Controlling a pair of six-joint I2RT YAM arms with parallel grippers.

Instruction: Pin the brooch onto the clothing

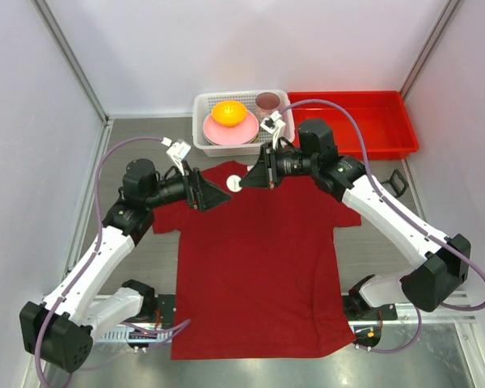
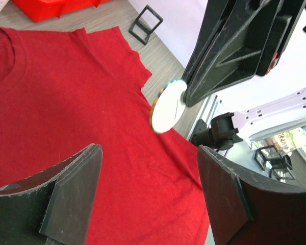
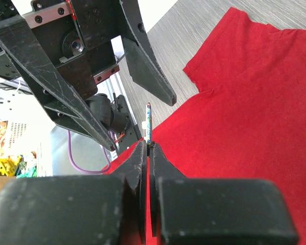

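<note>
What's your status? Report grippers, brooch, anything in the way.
Right gripper shut on brooch, held above red T-shirt near the collar. Left gripper open, empty, facing the brooch. Not pinned yet. Nothing between them.

the clothing (image 1: 259,267) was matt red cloth, a fine knit with soft creases and a stitched band at the neck. the brooch (image 2: 168,104) showed a smooth, pale, faintly shiny face and a printed multicoloured rim. the left gripper (image 2: 149,163) had matt black plastic fingers, their edges scuffed and grainy. the right gripper (image 3: 148,150) had the same dull black finish, marked with fine scratches. the bench (image 3: 204,30) looked like grey streaked laminate, low in sheen. the tray (image 1: 347,121) was glossy red plastic, and the basket (image 1: 200,121) was white plastic lattice.
</note>
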